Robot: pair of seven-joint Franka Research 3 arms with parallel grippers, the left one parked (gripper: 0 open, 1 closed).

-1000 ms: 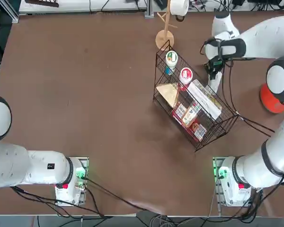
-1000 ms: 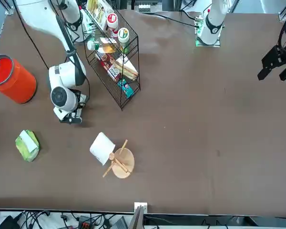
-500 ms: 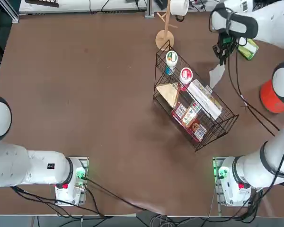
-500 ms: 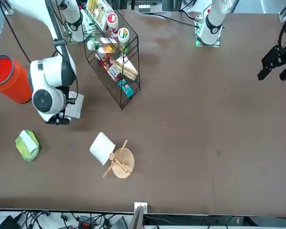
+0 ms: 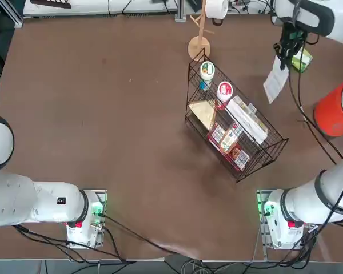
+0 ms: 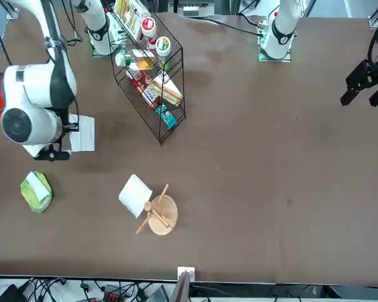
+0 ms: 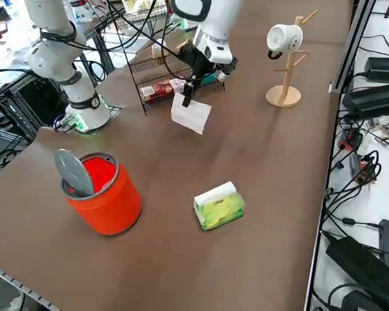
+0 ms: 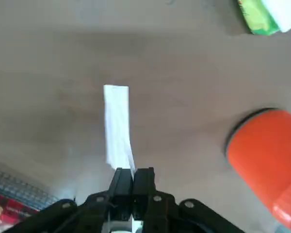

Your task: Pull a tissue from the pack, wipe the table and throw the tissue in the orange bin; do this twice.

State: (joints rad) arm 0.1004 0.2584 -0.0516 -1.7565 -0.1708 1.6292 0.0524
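Observation:
My right gripper (image 7: pixel 189 87) is shut on the top edge of a white tissue (image 7: pixel 191 113), which hangs free above the table (image 5: pixel 103 114). In the top view the gripper (image 5: pixel 283 50) holds the tissue (image 5: pixel 275 85) just beside the green pack (image 5: pixel 302 59). The orange bin (image 7: pixel 104 194) stands further to my right with its grey lid tipped open. The wrist view shows the shut fingers (image 8: pixel 132 175) pinching the tissue (image 8: pixel 117 126), with the bin (image 8: pixel 264 160) and the pack (image 8: pixel 266 17) beyond. In the front view the arm covers most of the bin, and the pack (image 6: pixel 36 190) lies clear of it.
A black wire basket (image 5: pixel 234 125) full of food packs and cups stands tilted just inside the gripper's place. A wooden mug tree (image 5: pixel 200 40) with a white mug stands at the far edge. Black cables trail from the right arm over the table.
The right gripper has risen from the table beside the basket and moved out toward the pack, carrying the tissue, which now hangs free.

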